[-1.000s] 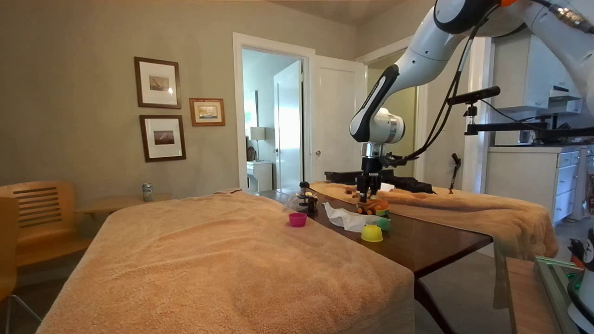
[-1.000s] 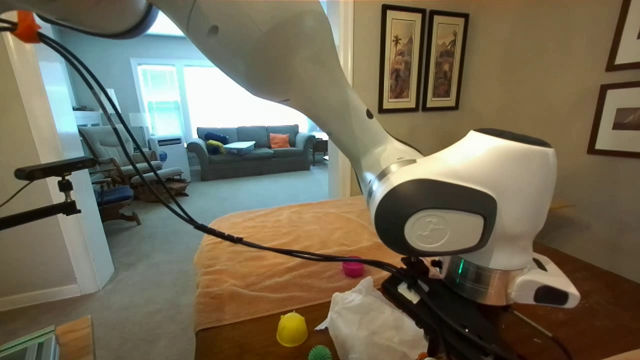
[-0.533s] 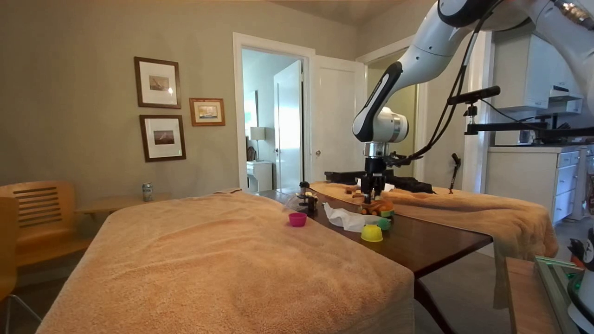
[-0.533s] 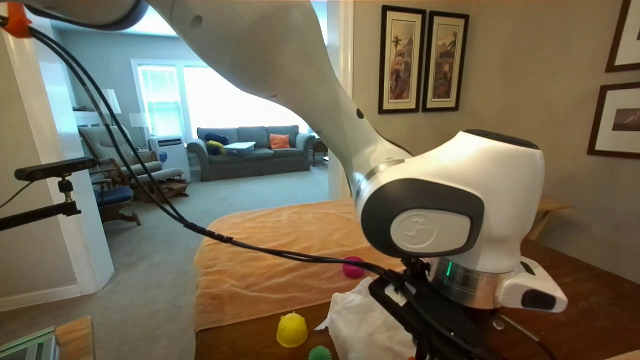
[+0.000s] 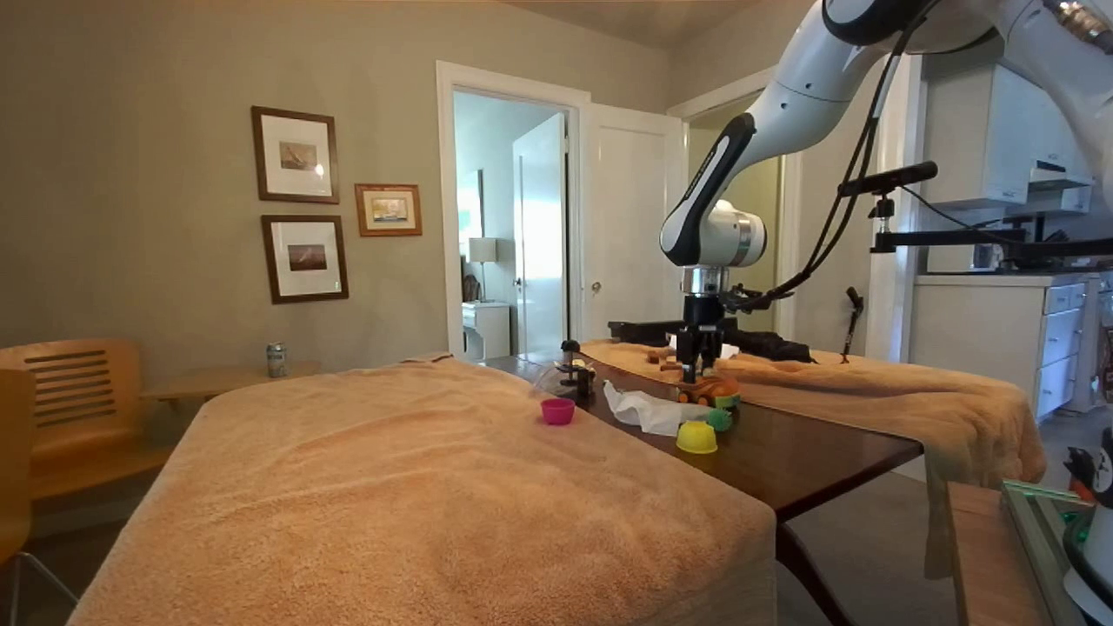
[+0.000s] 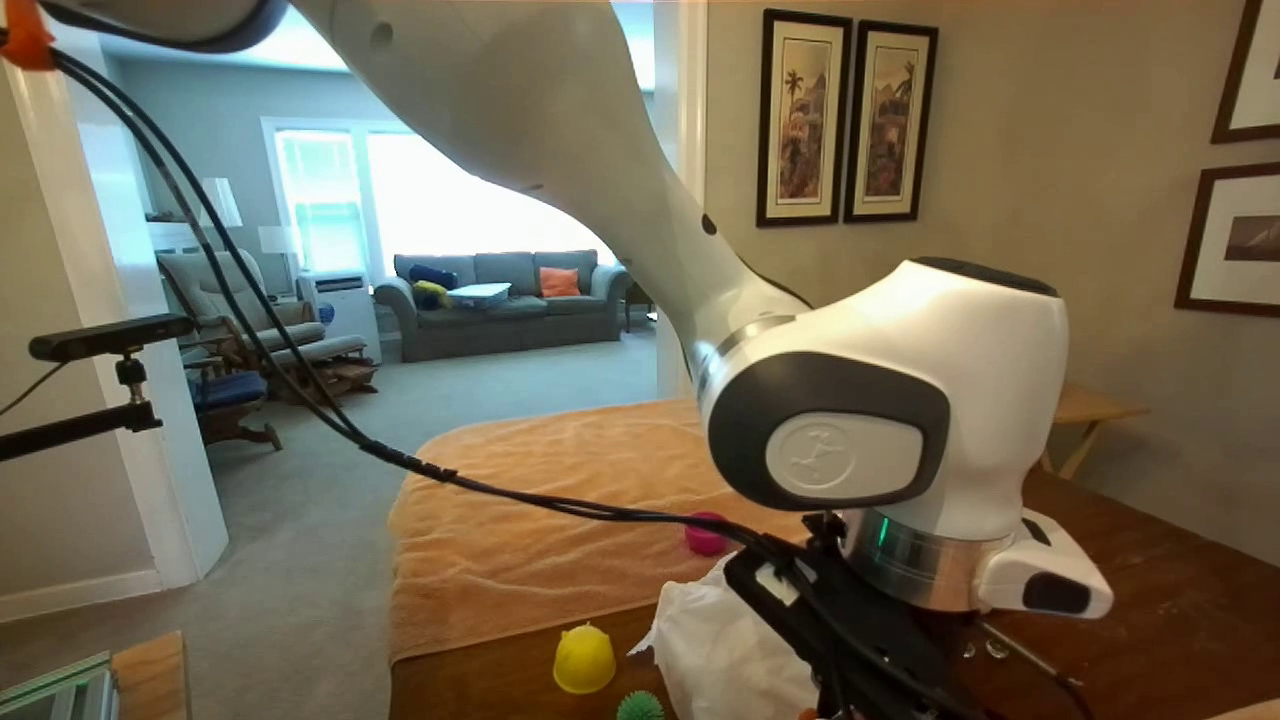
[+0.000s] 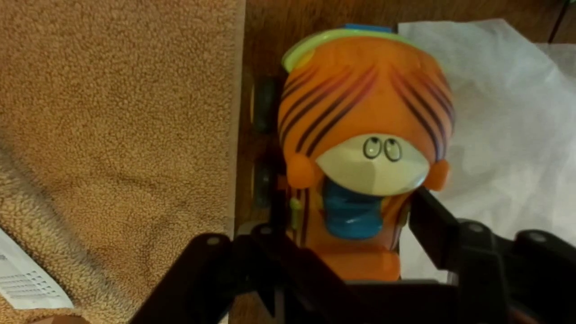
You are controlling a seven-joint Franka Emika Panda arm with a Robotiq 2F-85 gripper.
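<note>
Orange plastic wheeled toy (image 7: 369, 96) with dark painted stripes and cartoon eyes sits directly below the gripper (image 7: 351, 211), its narrow body between the fingers; jaws part-closed, pinching it by both flanks as far as the wrist view shows. Against a second ago, gripper and toy stand slightly farther along the dark brown wooden table (image 5: 809, 452), toward the white cabinets (image 5: 974, 348), placing to each other about the same. Judgement: toy travelled with the gripper, so the hold seems sound, gripper now at rest; whether wheels clear the wood, cannot tell. Just beside one finger, crumpled white bag (image 7: 495, 112); past the opposite finger, peach terry towel (image 7: 117, 112). Farther out: spiky green ball (image 6: 640, 706), rounded yellow cup (image 6: 584, 660), small magenta cup (image 5: 557, 413).
</note>
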